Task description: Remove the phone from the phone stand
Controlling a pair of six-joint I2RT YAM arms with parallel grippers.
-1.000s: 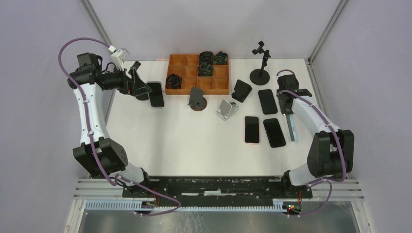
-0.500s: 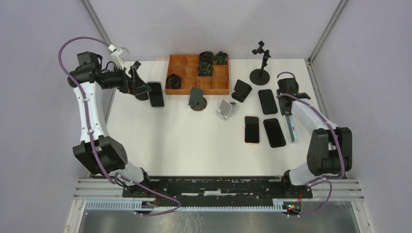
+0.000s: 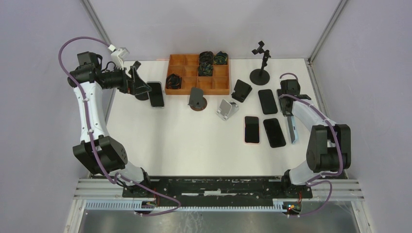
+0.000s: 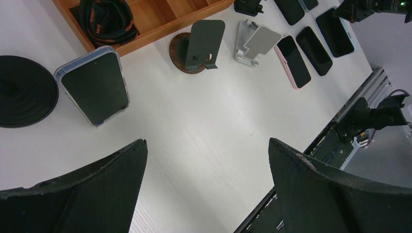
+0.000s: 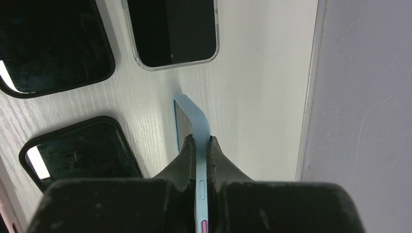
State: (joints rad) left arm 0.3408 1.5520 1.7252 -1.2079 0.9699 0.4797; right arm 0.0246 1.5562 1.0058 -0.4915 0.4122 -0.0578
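Observation:
My right gripper (image 3: 290,115) (image 5: 200,141) is shut on a light blue phone (image 3: 292,130) (image 5: 198,119). It holds the phone on edge near the table's right border, the phone's far end low over the white table (image 3: 194,141). Whether it touches I cannot tell. Four stands carry no phone: a dark grey phone stand (image 3: 197,98) (image 4: 204,41), a silver one (image 3: 227,109) (image 4: 255,41), a black one (image 3: 241,90) and a tall clamp stand (image 3: 261,68). My left gripper (image 3: 138,80) (image 4: 207,141) hangs open at the far left with nothing between its fingers.
A clear-cased phone (image 3: 156,94) (image 4: 94,87) is propped up beside a round black base (image 4: 22,90). Three more phones (image 3: 267,101) (image 3: 251,129) (image 3: 274,132) lie flat left of the blue one. An orange compartment tray (image 3: 221,87) with coiled cables stands at the back. The side wall (image 5: 364,97) is close on the right.
My right gripper has shifted slightly toward the near right with the blue phone in it. The left arm has not moved.

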